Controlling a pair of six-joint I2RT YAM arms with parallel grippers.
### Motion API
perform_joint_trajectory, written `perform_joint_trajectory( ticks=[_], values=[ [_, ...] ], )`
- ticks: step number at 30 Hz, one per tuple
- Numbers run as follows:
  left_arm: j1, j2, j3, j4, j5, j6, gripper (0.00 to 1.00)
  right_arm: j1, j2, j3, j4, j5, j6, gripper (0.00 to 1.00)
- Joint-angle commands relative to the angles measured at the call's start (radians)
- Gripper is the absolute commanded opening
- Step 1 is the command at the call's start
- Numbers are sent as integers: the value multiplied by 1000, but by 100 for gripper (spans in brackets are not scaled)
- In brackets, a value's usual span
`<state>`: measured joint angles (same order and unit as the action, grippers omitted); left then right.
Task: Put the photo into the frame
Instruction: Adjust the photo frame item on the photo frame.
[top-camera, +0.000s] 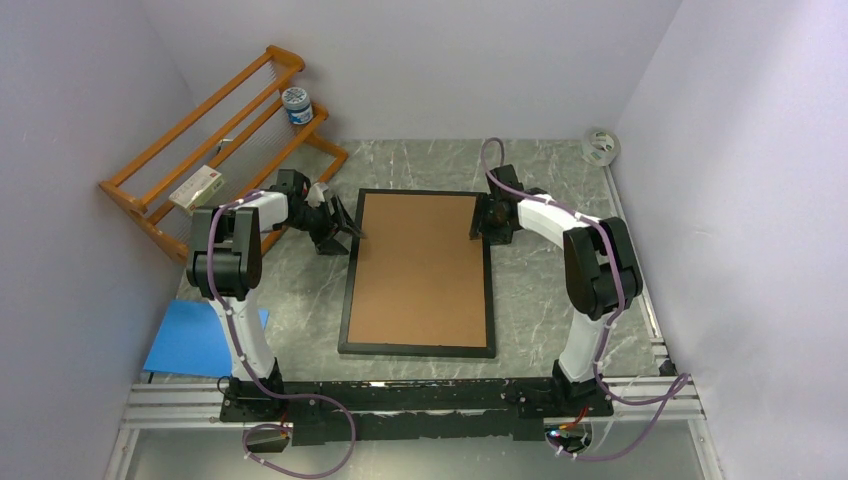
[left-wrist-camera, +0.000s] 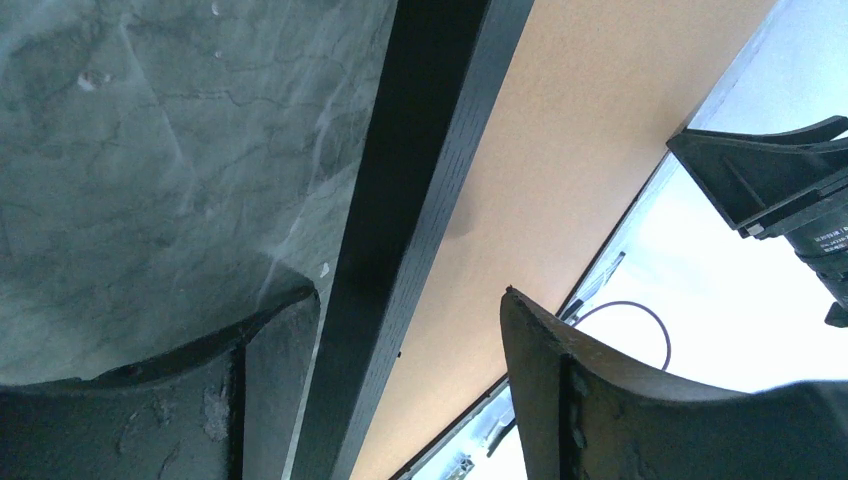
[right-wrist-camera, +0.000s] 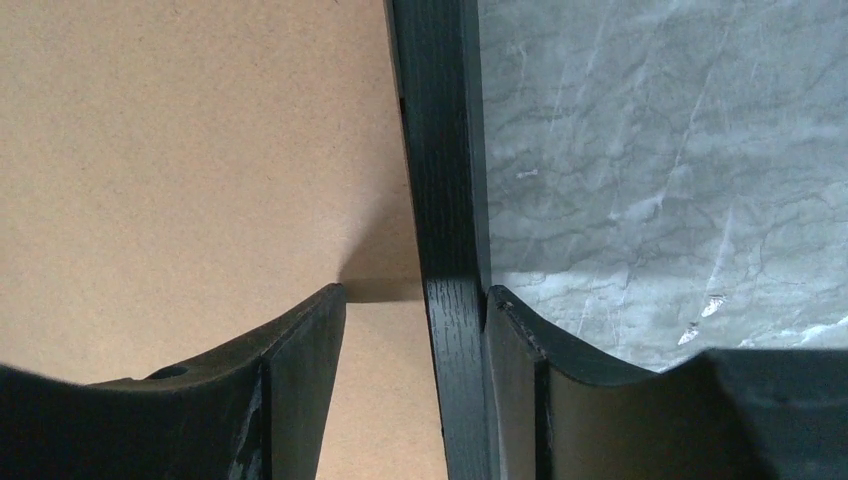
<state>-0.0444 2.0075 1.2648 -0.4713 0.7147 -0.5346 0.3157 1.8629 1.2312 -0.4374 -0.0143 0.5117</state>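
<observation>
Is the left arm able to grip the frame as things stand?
Likely yes: its open tool straddles the left rail of the frame, one side over the table, the other over the backing board.

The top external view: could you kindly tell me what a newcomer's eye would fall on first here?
The large black frame lying flat in the middle, filled by a brown backing board, stands out first. Next come the left hand and right hand at its far end, each straddling a side rail with fingers apart. The orange wooden rack at the far left and the blue sheet at the near left add colour.
</observation>
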Motion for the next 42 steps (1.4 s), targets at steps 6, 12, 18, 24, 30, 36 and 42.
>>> perform_joint_trajectory(
  ticks=[6,12,18,24,30,36,42],
  values=[
    [-3,32,29,6,-70,57,73,-49,5,91,21,30,79,60],
    [-3,35,113,19,-152,78,75,-93,74,184,30,65,66,59],
    [-4,89,171,39,-147,76,75,-110,177,285,23,56,3,51],
    [-4,142,217,47,-116,68,75,-112,247,341,6,37,-12,48],
    [-9,183,242,36,-59,73,70,-112,283,349,-1,-90,-63,47],
    [-35,214,272,21,-16,95,66,-110,278,290,57,-275,-132,49],
    [-46,224,280,31,15,86,65,-108,264,233,122,-407,-149,50]
  ],
)
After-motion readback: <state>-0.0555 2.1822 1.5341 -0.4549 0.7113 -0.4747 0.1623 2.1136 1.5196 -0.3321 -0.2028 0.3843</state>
